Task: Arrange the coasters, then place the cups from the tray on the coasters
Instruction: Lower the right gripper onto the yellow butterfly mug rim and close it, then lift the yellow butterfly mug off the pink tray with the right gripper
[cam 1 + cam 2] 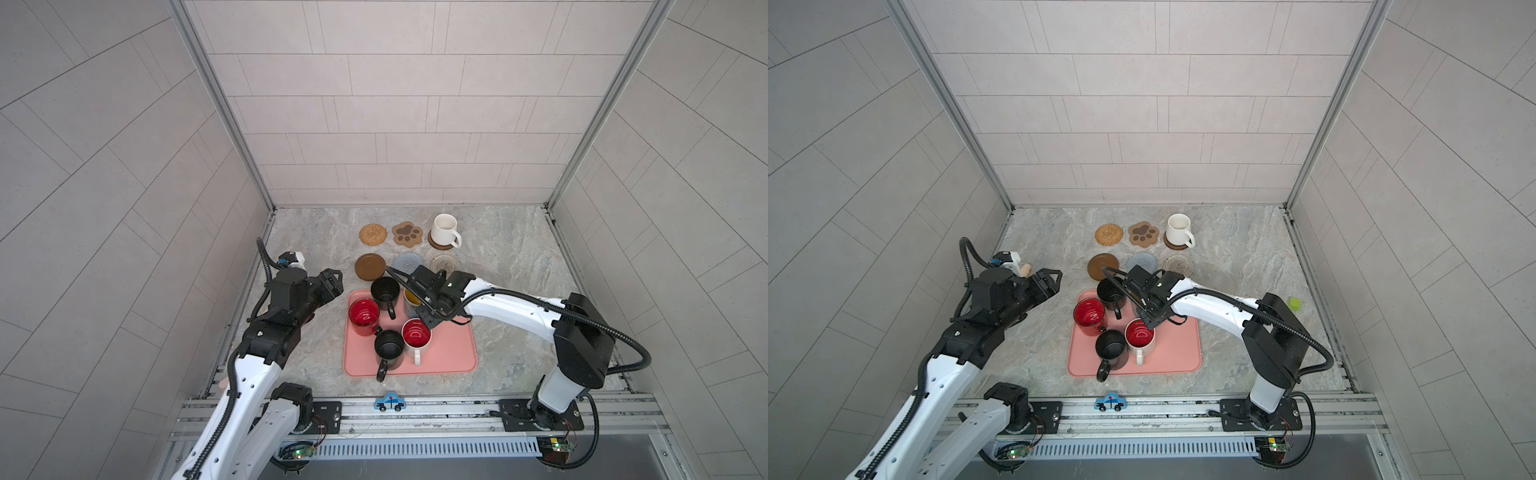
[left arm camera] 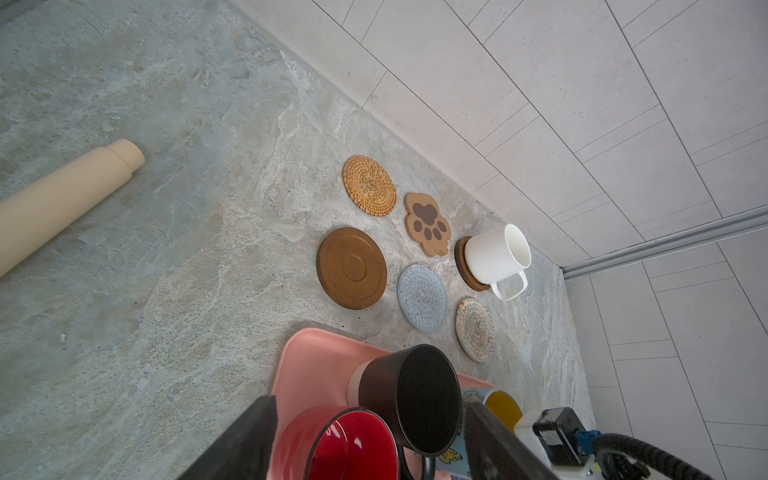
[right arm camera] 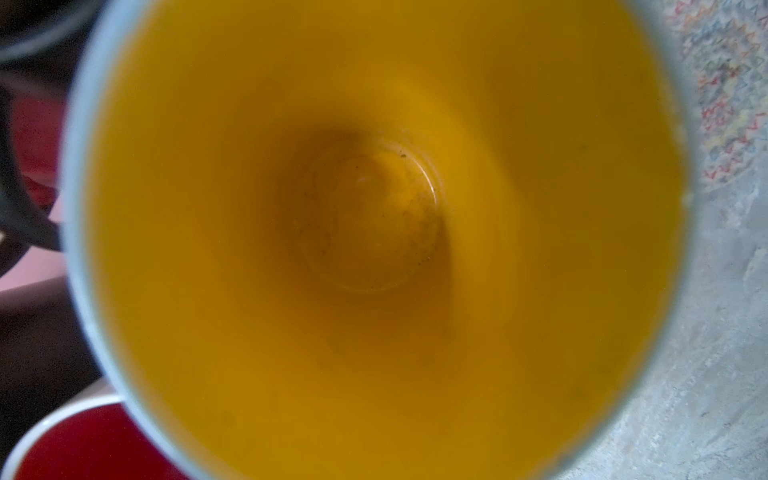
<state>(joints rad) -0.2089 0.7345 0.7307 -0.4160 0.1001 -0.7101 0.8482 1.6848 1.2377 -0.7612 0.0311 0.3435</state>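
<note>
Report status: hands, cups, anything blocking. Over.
Left hand open beside tray. Right hand shut over blue mug, grip hidden. Cream mug on brown coaster, rest on tray. Black mug crowds the blue one.

6 coasters [image 1: 372, 235], 2 rows; cream cup [image 1: 444, 229] on 1; 5 cups [image 1: 364, 312] on tray [image 1: 449, 353], seemingly upright.

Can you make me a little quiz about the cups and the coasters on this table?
1. True or false: the cream-white cup stands on a dark brown coaster.
2. How many cups stand on the pink tray? A) three B) five C) six
3. Fill in the gap: the blue cup on the tray is ____ inside.

Key: 1 true. 2 B. 3 yellow.
</note>
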